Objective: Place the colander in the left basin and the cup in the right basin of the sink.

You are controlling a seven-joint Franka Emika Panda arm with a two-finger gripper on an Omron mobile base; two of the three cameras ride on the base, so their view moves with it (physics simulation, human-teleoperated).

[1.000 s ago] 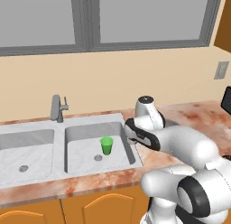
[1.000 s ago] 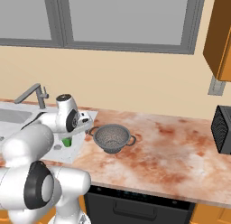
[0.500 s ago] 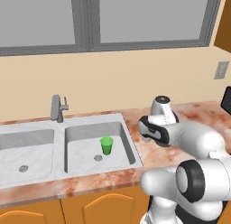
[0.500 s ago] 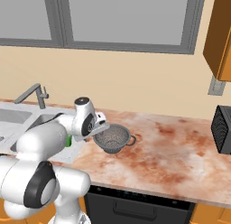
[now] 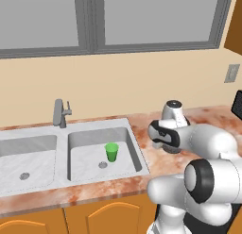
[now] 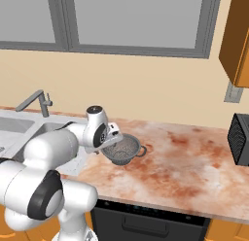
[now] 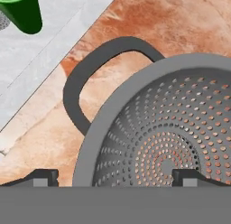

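Since 0.5 s ago the arm has swung further right and lower; a second ago it was still at the sink's edge, and the gripper [image 6: 115, 136] now hangs just over the colander's [image 6: 123, 150] near rim. Cup [image 5: 111, 152] hasn't moved: upright in the right basin [image 5: 90, 155], next to the drain. Colander hasn't moved either, on the marbled counter [image 6: 185, 160] right of the sink [image 5: 28, 134]; left basin [image 5: 28, 155] holds nothing but its drain.

Right base view gives the colander and gripper together. In the left base view the arm's body blocks the colander. Hand view looks straight down into the perforated bowl [image 7: 171, 142] with one loop handle [image 7: 97, 65] toward the sink edge, cup [image 7: 20, 11] cut off at the top left corner.

Fingertips [image 7: 43, 177] sit wide apart, one outside the rim and one over the bowl, nothing held. Tips mostly cut off at the bottom, so contact with the rim can't be judged. Faucet [image 5: 60, 112] at the back edge, dark appliance [image 6: 239, 138] cropped at far right.
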